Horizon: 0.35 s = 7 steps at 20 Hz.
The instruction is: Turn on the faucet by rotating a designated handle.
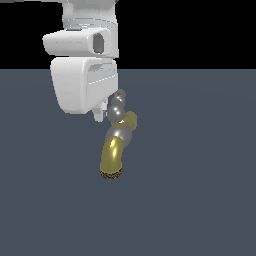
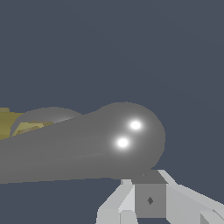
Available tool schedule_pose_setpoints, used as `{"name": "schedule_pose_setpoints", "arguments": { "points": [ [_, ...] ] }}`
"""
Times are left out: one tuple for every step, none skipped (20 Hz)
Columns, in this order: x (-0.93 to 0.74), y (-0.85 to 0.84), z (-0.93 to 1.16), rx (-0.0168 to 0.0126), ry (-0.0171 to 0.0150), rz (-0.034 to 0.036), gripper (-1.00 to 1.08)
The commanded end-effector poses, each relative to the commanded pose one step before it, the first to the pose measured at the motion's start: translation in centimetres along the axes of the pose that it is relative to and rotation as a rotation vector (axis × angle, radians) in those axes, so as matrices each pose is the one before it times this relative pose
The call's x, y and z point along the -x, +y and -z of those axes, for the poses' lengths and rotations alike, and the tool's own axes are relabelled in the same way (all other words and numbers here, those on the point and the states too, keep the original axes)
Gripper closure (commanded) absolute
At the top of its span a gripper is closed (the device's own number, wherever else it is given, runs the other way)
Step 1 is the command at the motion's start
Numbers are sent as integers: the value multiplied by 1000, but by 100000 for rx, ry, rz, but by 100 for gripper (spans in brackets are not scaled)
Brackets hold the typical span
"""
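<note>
The faucet (image 1: 113, 156) stands mid-scene, its brass-gold spout curving down, with a silver collar and a gold nut above. On top is the handle (image 1: 117, 108), a glossy grey crossbar with rounded knobs. My gripper (image 1: 99, 115) hangs under the white hand, right beside the handle on the exterior view's left. Its fingers sit together with no gap showing. In the wrist view, one arm of the handle (image 2: 118, 140) fills the middle, ending in a round knob. The gripper (image 2: 148, 180) tip sits right against that knob. A sliver of the faucet's gold (image 2: 5, 123) shows behind.
A flat dark blue-grey floor (image 1: 200, 200) spreads all around the faucet, with a black background above it. The white wrist and hand body (image 1: 85, 75) hang over the faucet's upper left in the exterior view.
</note>
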State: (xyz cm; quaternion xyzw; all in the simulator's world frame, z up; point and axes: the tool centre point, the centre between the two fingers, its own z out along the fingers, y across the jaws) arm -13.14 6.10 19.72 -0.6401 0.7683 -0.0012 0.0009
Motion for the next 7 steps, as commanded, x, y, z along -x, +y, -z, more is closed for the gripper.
{"name": "schedule_pose_setpoints", "arguments": {
  "points": [
    [-2323,-196,-21,226,-24,-3297,108],
    [-394,35,0,12,3,-68,108],
    [-398,35,0,12,4,-68,108],
    [-393,39,1,9,3,-48,108],
    [-405,36,0,13,4,-68,108],
    [-410,35,0,14,4,-67,108],
    [0,0,0,0,0,0,108]
  ]
}}
